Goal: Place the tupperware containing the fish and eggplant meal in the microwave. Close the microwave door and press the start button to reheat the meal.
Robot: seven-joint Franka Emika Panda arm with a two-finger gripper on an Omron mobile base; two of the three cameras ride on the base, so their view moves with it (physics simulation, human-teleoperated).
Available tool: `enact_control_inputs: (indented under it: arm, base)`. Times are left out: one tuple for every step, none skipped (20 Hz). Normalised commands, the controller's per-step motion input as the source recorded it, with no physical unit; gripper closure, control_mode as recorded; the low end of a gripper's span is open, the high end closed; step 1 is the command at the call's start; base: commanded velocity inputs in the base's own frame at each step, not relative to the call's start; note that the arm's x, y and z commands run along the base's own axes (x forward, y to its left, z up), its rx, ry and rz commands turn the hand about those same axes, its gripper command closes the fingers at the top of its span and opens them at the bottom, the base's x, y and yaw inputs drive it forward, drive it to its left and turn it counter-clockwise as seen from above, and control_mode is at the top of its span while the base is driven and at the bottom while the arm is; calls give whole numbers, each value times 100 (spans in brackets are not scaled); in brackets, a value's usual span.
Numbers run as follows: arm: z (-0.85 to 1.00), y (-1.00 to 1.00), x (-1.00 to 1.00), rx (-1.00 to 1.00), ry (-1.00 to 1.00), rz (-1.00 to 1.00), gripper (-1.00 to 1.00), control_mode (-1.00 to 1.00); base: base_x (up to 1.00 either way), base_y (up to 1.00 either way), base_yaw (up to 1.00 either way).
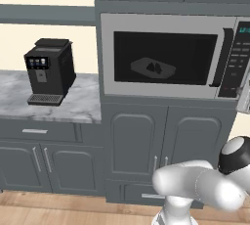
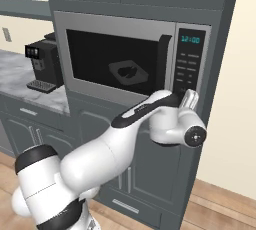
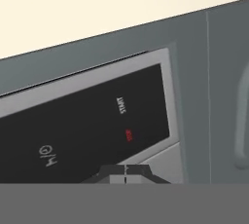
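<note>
Arm: white arm (image 2: 100,154) is nearest to the cameras, it reaches up and forward to the right side of the microwave (image 1: 166,55).
Jaws: gripper (image 3: 125,170) is close in front of the black keypad (image 2: 189,66), near its lower part; the jaws are together and hold nothing.
Keypad in hand view: dark panel (image 3: 87,125) with white and red labels, seen rolled; the tips are at its lower edge, contact cannot be told.
Microwave door: microwave door (image 1: 163,57) is closed, its dark bar handle (image 1: 223,57) stands upright beside the keypad.
Tupperware: tupperware (image 1: 152,67) lies inside the microwave, seen through the dark window.
Meal: fish and eggplant meal (image 1: 155,67) is a small dark lump in the tray.
Counter: marble counter (image 1: 73,104) at the left carries a black coffee machine (image 1: 49,71).
Cabinets: grey cabinet doors (image 1: 146,146) are under the microwave.
</note>
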Motion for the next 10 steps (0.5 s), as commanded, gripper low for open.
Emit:
enact_control_inputs:
  arm:
    - [-13, -3, 19, 0, 0, 0, 100, -100]
    - [-16, -7, 19, 0, 0, 0, 100, -100]
    - [-15, -10, 19, 0, 0, 0, 100, -100]
    - [-15, -11, 19, 0, 0, 0, 100, -100]
    - [-15, -11, 19, 0, 0, 0, 100, -100]
    - [-15, -11, 19, 0, 0, 0, 100, -100]
    - [-15, -12, 19, 0, 0, 0, 100, -100]
    - [-13, -14, 19, 0, 0, 0, 100, -100]
    - [-11, -14, 17, 0, 0, -1, 100, -100]
    - [-10, -15, 16, 0, 0, -1, 100, -100]
  base:
    - [0, 0, 0]
    - [0, 0, 0]
    - [0, 0, 0]
    - [0, 0, 0]
    - [0, 0, 0]
    - [0, 0, 0]
    - [0, 0, 0]
    - [0, 0, 0]
    - [0, 0, 0]
    - [0, 0, 0]
